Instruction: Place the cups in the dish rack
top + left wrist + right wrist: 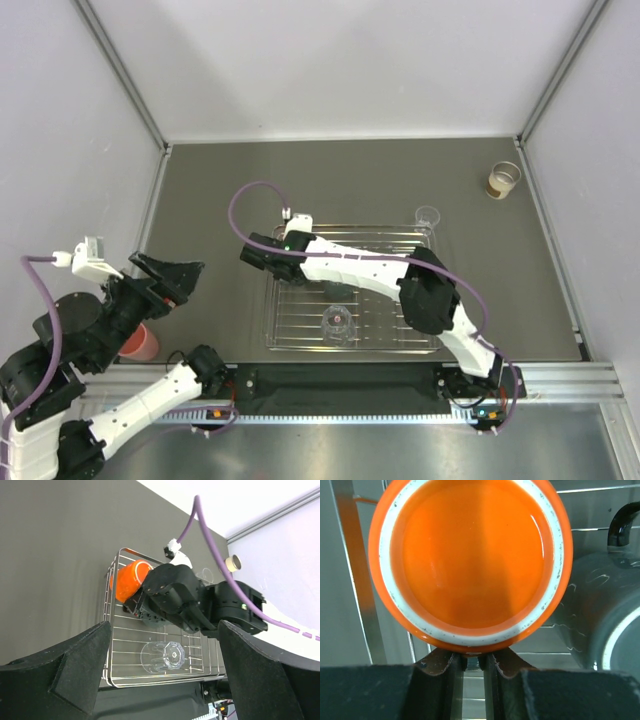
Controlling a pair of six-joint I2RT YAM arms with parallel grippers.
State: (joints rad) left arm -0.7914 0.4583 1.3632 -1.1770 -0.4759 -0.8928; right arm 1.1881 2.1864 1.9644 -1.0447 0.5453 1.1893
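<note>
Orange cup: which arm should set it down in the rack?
Right. The right gripper pinches the rim of the orange cup at a corner of the dish rack. The left gripper is open, empty, and off to the rack's side.

Bright orange cup, silver rack, dark grey cup, purple cable

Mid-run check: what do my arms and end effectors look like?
Left arm, right arm: white links, black joint housings. Left end effector and right end effector are black with broad fingers. Purple cables end in white plugs near each wrist.
</note>
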